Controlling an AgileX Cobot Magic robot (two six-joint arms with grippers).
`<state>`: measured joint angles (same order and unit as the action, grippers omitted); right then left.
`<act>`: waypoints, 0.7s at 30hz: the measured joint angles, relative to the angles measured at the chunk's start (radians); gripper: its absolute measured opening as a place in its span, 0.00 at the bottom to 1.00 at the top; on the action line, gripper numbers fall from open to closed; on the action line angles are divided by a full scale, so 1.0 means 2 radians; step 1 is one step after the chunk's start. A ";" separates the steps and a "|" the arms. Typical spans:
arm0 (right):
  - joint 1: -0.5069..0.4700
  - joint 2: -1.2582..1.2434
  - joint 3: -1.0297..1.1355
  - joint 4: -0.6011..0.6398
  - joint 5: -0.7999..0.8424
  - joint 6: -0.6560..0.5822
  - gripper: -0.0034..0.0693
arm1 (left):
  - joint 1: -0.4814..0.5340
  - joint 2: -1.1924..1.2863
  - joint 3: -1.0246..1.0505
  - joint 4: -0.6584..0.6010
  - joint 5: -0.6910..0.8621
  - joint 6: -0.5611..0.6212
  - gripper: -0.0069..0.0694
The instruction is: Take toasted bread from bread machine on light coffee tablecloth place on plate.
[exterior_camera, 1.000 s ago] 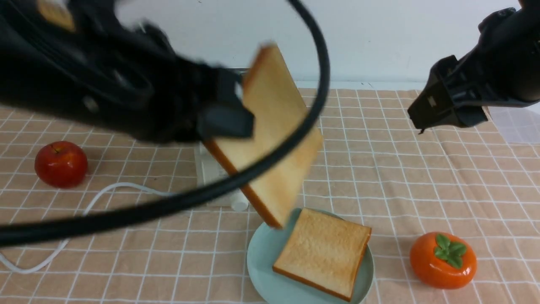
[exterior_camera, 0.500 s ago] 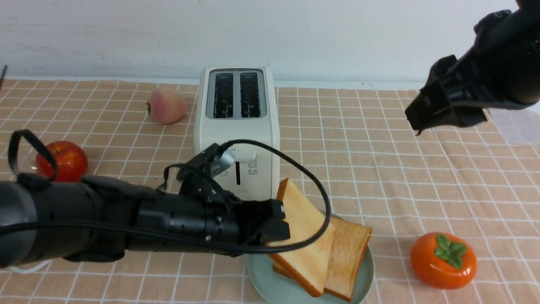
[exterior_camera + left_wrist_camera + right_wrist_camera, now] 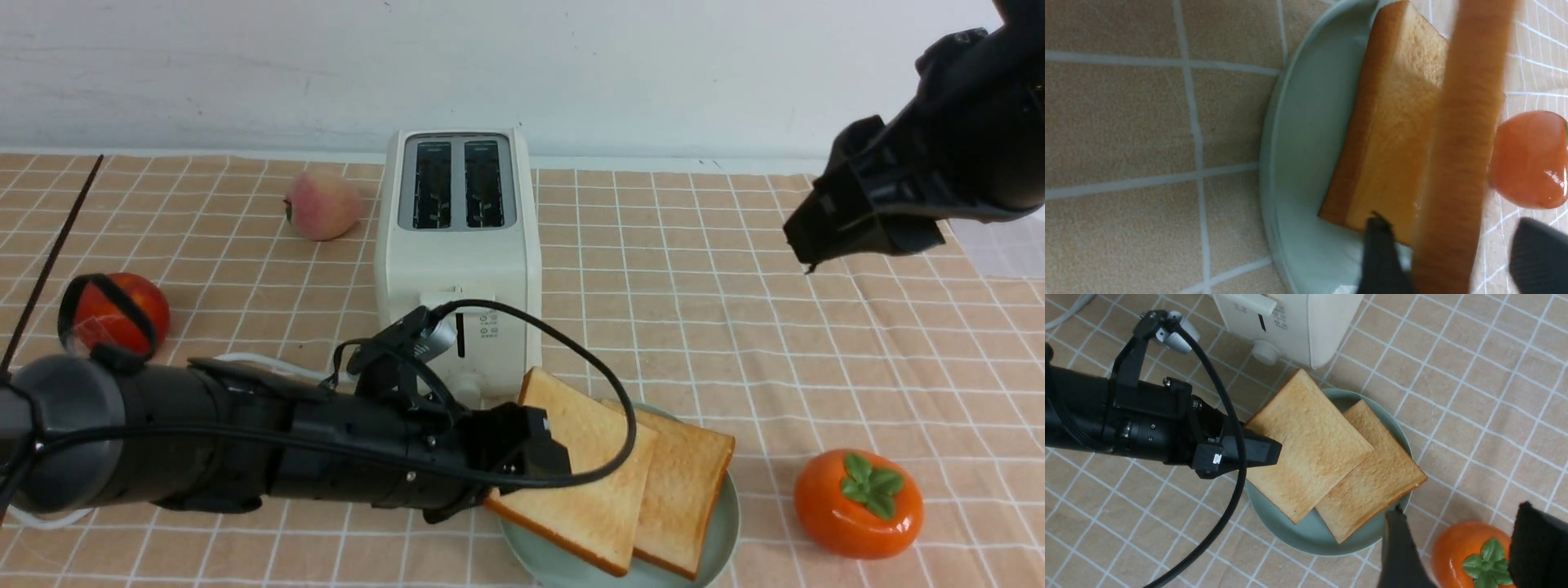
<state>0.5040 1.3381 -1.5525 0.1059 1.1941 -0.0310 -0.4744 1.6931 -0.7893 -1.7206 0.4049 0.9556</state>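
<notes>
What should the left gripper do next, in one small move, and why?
Probably draw the open left gripper back from the toast: the upper toast slice it has just released already lies across the lower toast slice on the plate, and both toaster slots look empty.

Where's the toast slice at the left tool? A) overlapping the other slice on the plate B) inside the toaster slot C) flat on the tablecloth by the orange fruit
A: the golden square toast slice overlaps the second slice on the round pale blue-green plate.
</notes>
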 joint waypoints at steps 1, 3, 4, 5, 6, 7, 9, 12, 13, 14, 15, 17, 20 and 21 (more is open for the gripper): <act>0.000 0.000 0.000 0.002 0.002 0.000 0.55 | 0.000 -0.003 0.000 0.003 -0.002 0.000 0.83; 0.000 0.000 0.000 0.003 0.003 0.000 0.55 | 0.000 -0.010 0.000 0.029 -0.017 0.000 0.92; 0.000 0.000 0.000 0.003 0.003 0.000 0.55 | 0.000 -0.013 0.000 0.042 -0.025 0.000 0.94; 0.000 0.000 0.000 0.003 0.003 0.000 0.55 | 0.000 -0.016 0.000 0.068 -0.046 0.000 0.95; 0.000 0.000 0.000 0.003 0.003 0.000 0.55 | 0.000 -0.017 0.000 0.073 -0.050 0.000 0.95; 0.000 0.000 0.000 0.003 0.003 0.000 0.55 | 0.000 -0.020 0.000 0.116 -0.088 0.000 0.96; 0.000 0.000 0.000 0.003 0.004 0.000 0.55 | 0.000 -0.021 0.000 0.151 -0.118 0.000 0.95; 0.000 0.000 0.000 0.003 0.006 0.000 0.55 | 0.000 -0.026 0.000 0.194 -0.166 0.000 0.91; 0.000 0.000 0.000 0.003 0.006 0.000 0.55 | 0.000 -0.026 0.000 0.196 -0.169 0.000 0.90; 0.000 0.000 0.000 0.003 0.006 0.000 0.55 | 0.000 -0.028 0.000 0.200 -0.179 0.000 0.89; 0.000 0.000 0.000 0.003 0.006 0.000 0.55 | 0.000 -0.029 0.000 0.202 -0.189 0.000 0.86; 0.000 0.000 0.000 0.001 0.006 0.000 0.55 | 0.000 -0.035 0.000 0.204 -0.211 0.000 0.78; 0.000 0.000 0.000 0.001 0.006 0.000 0.54 | 0.000 -0.045 0.000 0.205 -0.202 0.000 0.62; 0.000 0.000 0.000 0.001 0.006 0.000 0.54 | 0.000 -0.047 0.000 0.205 -0.196 0.001 0.58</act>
<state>0.5040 1.3381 -1.5525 0.1079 1.2069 -0.0310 -0.4735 1.5981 -0.7883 -1.3107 0.0133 0.9576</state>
